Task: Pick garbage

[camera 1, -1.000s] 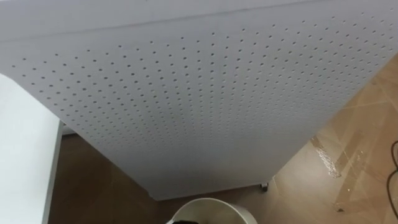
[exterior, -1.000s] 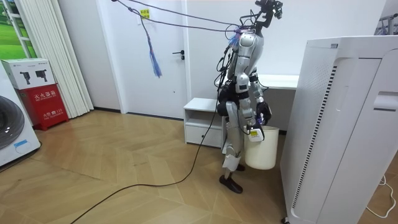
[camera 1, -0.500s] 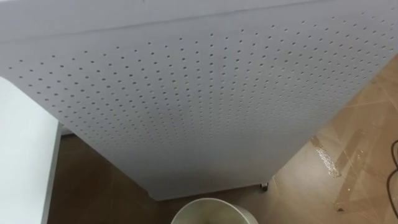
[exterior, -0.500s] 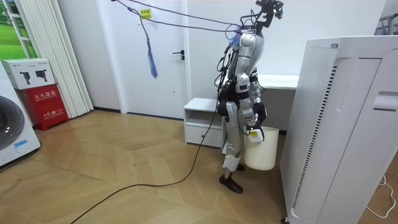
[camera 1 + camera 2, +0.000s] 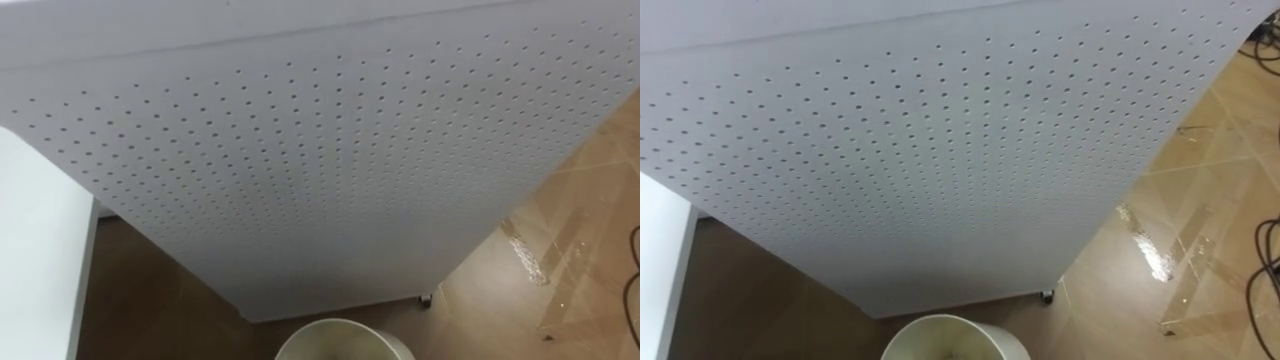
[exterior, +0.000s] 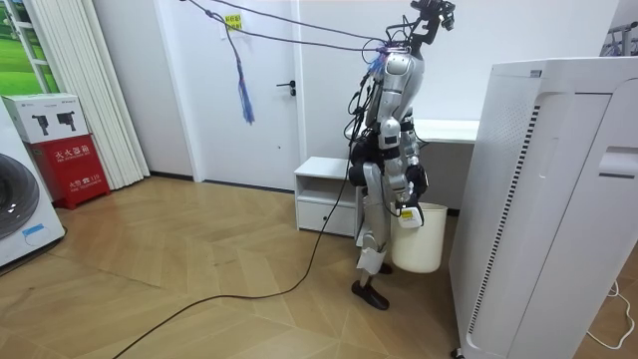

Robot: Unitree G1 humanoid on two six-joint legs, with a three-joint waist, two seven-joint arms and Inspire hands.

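A white waste bin [image 5: 300, 345] is by my right hand, over the wooden floor right below me, its round rim [image 5: 902, 340] at the bottom edge of the eye views; what lies inside is hidden. In the room view I stand upright beside this bin [image 6: 419, 244], facing the tall white panel. My right hand [image 6: 414, 183] hangs at hip height at the bin's near rim, too small to read, so whether it grips anything can't be told. No garbage can be made out on the floor around me.
A tall white perforated panel unit on castors [image 5: 320, 150] rises close in front, past the bin [image 6: 558, 199]. A white desk [image 5: 30, 250] is at my left, a low white cabinet [image 6: 324, 194] behind me. Open wooden floor [image 6: 199, 269] lies toward the room view's left.
A dark shape at the bin's rim one second ago has dropped out of the left eye view. In the room view my right hand has stayed still at the bin.
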